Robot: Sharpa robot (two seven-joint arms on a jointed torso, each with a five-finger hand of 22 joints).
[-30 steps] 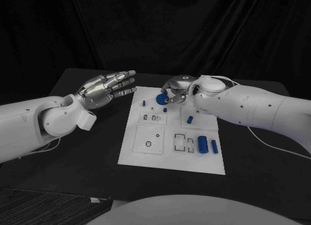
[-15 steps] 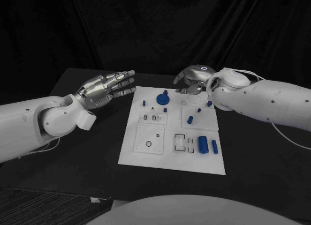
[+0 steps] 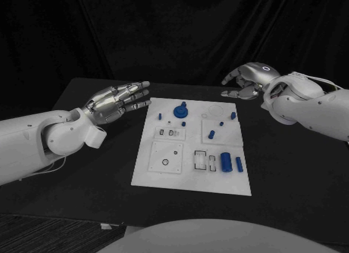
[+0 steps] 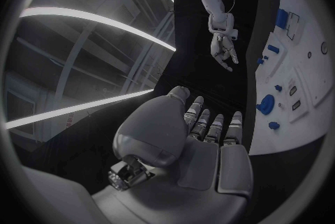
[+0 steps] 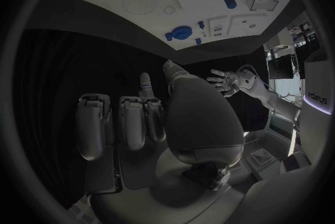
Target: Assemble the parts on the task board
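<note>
Head view: left hand [image 3: 117, 100] hovers with flat, spread fingers, holding nothing, above the desk [image 3: 83, 174] near its far left edge. Task board [image 3: 193, 150] lies mid-desk, blue parts [image 3: 180, 111] on it. Right hand [image 3: 249, 81], fingers loosely apart and empty, hangs beyond the board's far right corner.

A black, matte, flat-topped counter [image 3: 83, 174] spans the head view; black cloth curtains [image 3: 174, 37] hang in folds just behind the counter's far edge; a dark ribbed floor strip [image 3: 38, 234] shows below the counter's near-left corner.
</note>
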